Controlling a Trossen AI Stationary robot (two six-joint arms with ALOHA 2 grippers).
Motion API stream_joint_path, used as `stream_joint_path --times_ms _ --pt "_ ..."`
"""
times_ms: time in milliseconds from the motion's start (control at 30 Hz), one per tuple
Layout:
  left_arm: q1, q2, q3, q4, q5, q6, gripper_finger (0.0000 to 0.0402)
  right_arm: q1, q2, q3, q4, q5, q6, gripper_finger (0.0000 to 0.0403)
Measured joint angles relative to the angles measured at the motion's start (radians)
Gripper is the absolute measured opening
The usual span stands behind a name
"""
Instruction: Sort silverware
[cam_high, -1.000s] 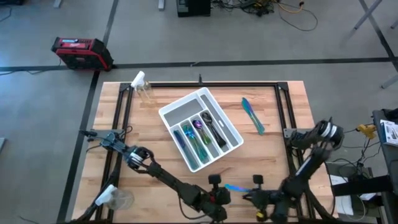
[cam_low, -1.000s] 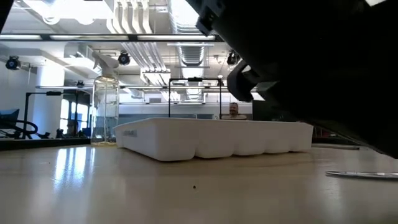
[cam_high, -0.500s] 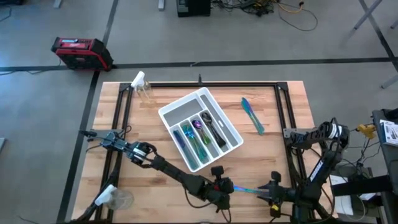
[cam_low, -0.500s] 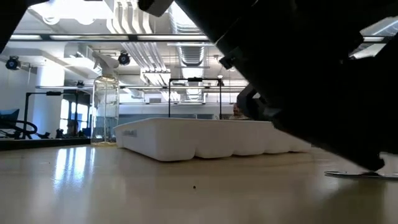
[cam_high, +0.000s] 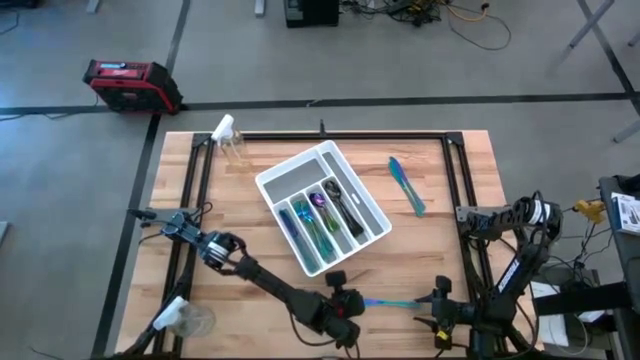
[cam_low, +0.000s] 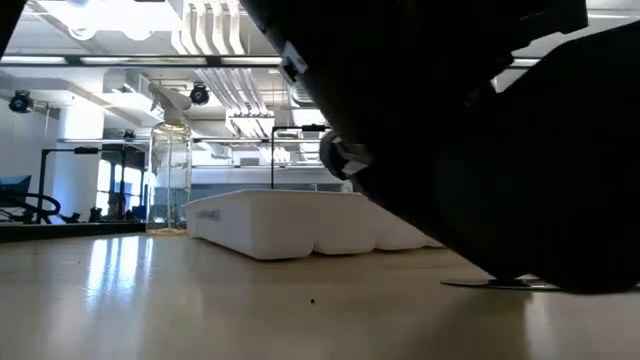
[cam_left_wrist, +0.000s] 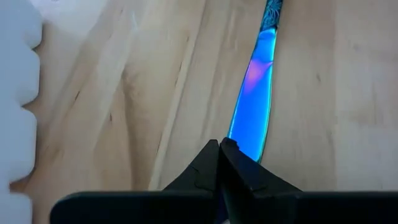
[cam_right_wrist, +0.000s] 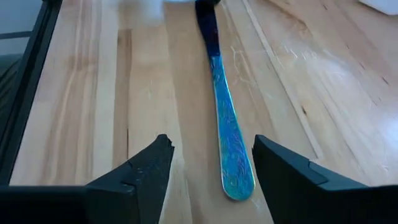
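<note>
1. Silverware lay in three places: several pieces in the white tray (cam_high: 372, 215) at the table's middle, one iridescent piece (cam_high: 407, 187) alone on the wood to the tray's right, and an iridescent knife (cam_high: 390, 303) near the front edge between the two grippers.
2. The knife lay flat on the wooden table (cam_high: 455, 165); its blue-pink blade (cam_left_wrist: 254, 96) pointed toward the left gripper and its patterned teal handle (cam_right_wrist: 229, 140) toward the right gripper.
3. The left gripper (cam_high: 345, 300) sat low at the blade end, just below the tray's front corner. In the left wrist view its fingertips (cam_left_wrist: 211, 167) met in a point at the blade tip, pressed together, with nothing seen clamped between them.
4. The right gripper (cam_high: 436, 305) waited at the handle end, close to the table's front edge. Its fingers (cam_right_wrist: 140, 174) stood spread apart, one on each side of the handle's rounded end, not touching it.
5. A clear spray bottle (cam_high: 229, 140) stood at the table's back left, and a red case (cam_high: 130, 85) sat on the floor beyond.
6. The low view was mostly blocked by dark arm; the tray (cam_low: 270, 225) showed behind it.
</note>
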Motion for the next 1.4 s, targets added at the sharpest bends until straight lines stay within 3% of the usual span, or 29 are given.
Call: stream_joint_path --times_ms 400,667,833,1033,1200,1400 --pt "-0.081 -0.005 0.000 -0.208 0.007 -0.154 0.0000 -0.103 0.154 -0.035 0.299 0.116 -0.156 0.0196" --pt "-0.109 -0.016 -0.004 -0.259 -0.014 -0.205 0.0000 -0.105 0.250 -0.093 0.568 0.207 -0.202 0.0147" --pt "-0.112 -0.016 0.032 -0.265 -0.019 -0.194 0.0000 -0.105 0.285 -0.093 0.589 0.238 -0.224 0.0091" --pt "-0.108 -0.005 0.113 -0.183 -0.045 -0.023 0.0000 -0.107 0.300 -0.091 0.598 0.252 -0.246 0.0011" --pt "-0.083 -0.005 0.111 -0.036 -0.031 0.058 0.0000 -0.108 0.300 -0.091 0.599 0.251 -0.259 0.0001" --pt "-0.069 -0.010 0.126 -0.068 0.010 0.048 0.0000 -0.107 0.300 -0.092 0.602 0.251 -0.259 0.0001"
